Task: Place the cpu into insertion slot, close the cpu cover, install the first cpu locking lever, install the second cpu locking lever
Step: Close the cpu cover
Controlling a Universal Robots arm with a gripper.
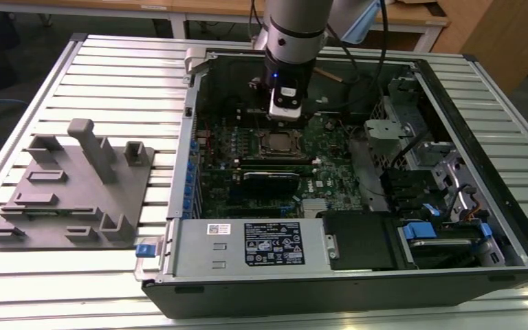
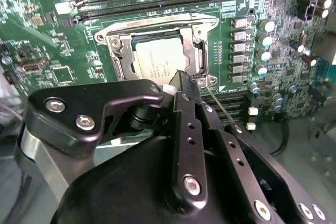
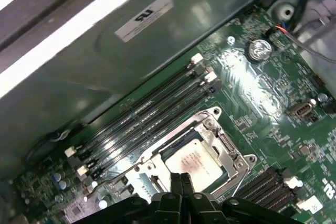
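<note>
Open computer case (image 1: 337, 292) on the slatted surface (image 1: 117, 75), green motherboard (image 1: 337, 175) inside. The cpu cover (image 2: 118, 51) lies flat around the seated cpu (image 2: 157, 61). The claw (image 2: 184, 80), fingers pressed together, points at the cover's edge just beside the cpu.

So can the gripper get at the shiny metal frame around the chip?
Probably yes. In the second wrist view the gripper sits right at the edge of the cpu cover, which lies flat around the cpu, and nothing stands between them. The computer case is open above it.

fingers (image 2: 182, 103) together at cpu cover (image 2: 122, 51) edge
</note>
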